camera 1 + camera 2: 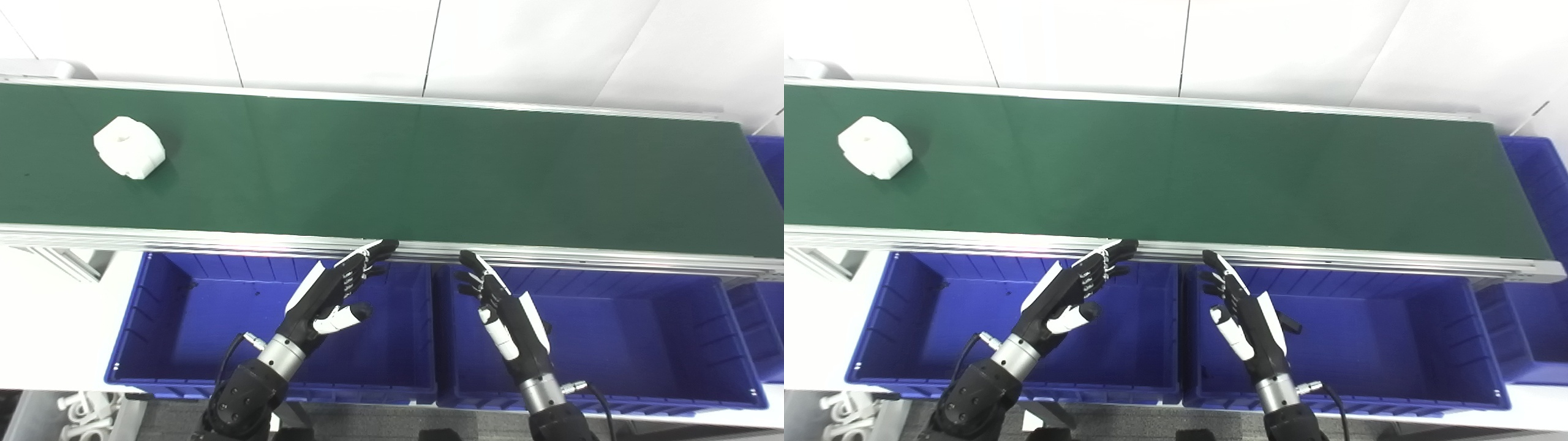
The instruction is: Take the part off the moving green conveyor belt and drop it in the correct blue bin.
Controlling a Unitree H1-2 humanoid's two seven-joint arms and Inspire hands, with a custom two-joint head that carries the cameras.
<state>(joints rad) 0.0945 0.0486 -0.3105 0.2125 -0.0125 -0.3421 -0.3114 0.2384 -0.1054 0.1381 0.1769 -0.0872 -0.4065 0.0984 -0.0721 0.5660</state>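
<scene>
White and chunky, the part (129,147) lies on the far left stretch of the green conveyor belt (429,177), a rounded block with a shallow hollow in its top, alone on the dark green surface and well apart from both hands. The belt runs across the whole width of the view, edged front and back by pale metal rails (551,254), and behind it stands a plain white panelled wall (337,43) with thin dark seams. Below the near rail sit two large blue bins side by side, the left bin (184,318) and the right bin (649,331), their walls touching in the middle; nothing shows inside either. A further blue bin (773,162) shows at the belt's right end. The left hand (334,294) hovers over the left bin, fingers spread and stretched toward the rail, holding nothing, its fingertips reaching the rail's edge. The right hand (499,306) hangs over the right bin just beside the shared wall, likewise spread wide and empty, fingertips just short of the rail. A white counter (49,318) shows at the lower left beside the bins.
</scene>
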